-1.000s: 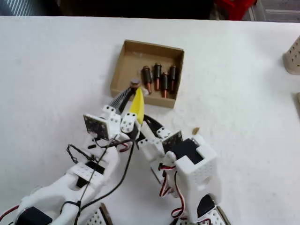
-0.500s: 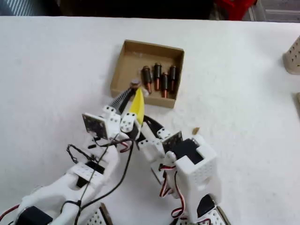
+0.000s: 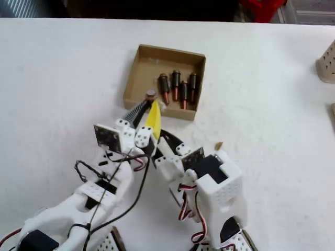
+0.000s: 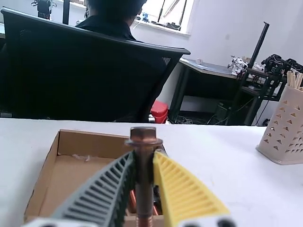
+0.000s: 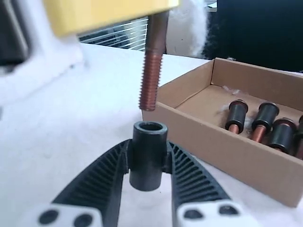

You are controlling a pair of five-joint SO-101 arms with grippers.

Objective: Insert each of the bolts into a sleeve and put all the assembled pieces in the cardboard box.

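Bolt (image 4: 143, 136), copper-toned and threaded, stands upright, clamped between the left gripper's (image 4: 143, 160) ribbed grey and yellow fingers (image 4: 182, 189); right gripper (image 5: 149, 152) pinches a black cylindrical sleeve (image 5: 149, 165) just beneath its tip, beside the cardboard box (image 5: 213, 137).

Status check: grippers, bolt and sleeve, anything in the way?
Left gripper shut on bolt. Right gripper shut on sleeve, upright beside box. Bolt tip just above sleeve, not in. Nothing between them.
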